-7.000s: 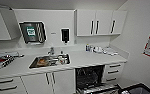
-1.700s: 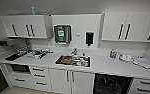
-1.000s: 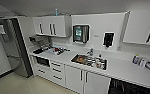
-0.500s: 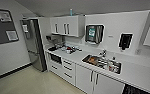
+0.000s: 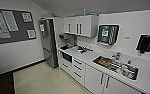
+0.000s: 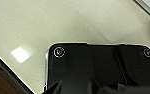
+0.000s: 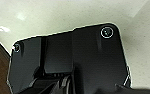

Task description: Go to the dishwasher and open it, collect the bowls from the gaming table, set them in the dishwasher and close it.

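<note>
A kitchenette occupies the head view. A white counter [image 5: 89, 57] runs along the wall above white cabinets with dark bar handles. A rectangular stainless sink [image 5: 115, 66] is recessed in the counter; it holds a brownish item and other dishes, too blurred to identify. A tall silver refrigerator [image 5: 48, 42] stands at the counter's far end. White wall cabinets [image 5: 78, 25] hang above. A dark paper towel dispenser [image 5: 107, 34] bearing a green label, unreadable, is mounted on the wall; a smaller dark dispenser [image 5: 145, 43] hangs beside it. A dark notice board [image 5: 12, 25] carries printed sheets, text illegible. Pale speckled floor [image 6: 56, 22] shows beneath both wrists. The dishwasher cannot be located. Pincer state: cannot tell for either arm.
</note>
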You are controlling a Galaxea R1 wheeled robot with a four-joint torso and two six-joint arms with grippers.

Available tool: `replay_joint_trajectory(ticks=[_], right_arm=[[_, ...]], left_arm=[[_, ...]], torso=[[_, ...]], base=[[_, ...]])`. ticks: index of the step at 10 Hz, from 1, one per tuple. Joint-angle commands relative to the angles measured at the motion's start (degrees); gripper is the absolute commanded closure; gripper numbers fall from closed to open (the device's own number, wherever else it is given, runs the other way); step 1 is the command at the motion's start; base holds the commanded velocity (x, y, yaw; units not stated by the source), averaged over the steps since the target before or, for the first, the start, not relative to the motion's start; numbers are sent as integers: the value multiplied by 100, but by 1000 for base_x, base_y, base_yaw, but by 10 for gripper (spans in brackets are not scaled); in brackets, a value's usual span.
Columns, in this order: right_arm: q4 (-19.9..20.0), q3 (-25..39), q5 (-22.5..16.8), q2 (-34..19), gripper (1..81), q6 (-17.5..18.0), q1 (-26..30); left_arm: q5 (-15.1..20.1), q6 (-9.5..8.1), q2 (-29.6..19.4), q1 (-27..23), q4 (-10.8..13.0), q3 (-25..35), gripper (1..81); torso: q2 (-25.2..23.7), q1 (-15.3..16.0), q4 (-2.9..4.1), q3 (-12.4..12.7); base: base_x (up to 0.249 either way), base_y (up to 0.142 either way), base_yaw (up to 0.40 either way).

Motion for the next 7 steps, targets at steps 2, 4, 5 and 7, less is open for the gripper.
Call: replay_joint_trajectory(ticks=[2, 4, 5, 7], right_arm=[[-1, -16, -285, -1, 10, 10, 304], [-1, -16, -285, 16, 10, 10, 304], [8, -16, -285, 7, 10, 10, 295], [8, -16, -276, 16, 10, 10, 295]], left_arm=[[249, -10, 15, -298, -4, -51, 10], [249, -10, 15, -307, -21, -51, 10], [241, -10, 15, -315, -21, -68, 10], [241, -10, 15, -315, -30, -78, 10]], torso=[[0, 0, 0, 0], [0, -2, 0, 0], [0, 0, 0, 0], [0, 0, 0, 0]], base=[[0, 0, 369], [0, 0, 369], [0, 0, 369], [0, 0, 369]])
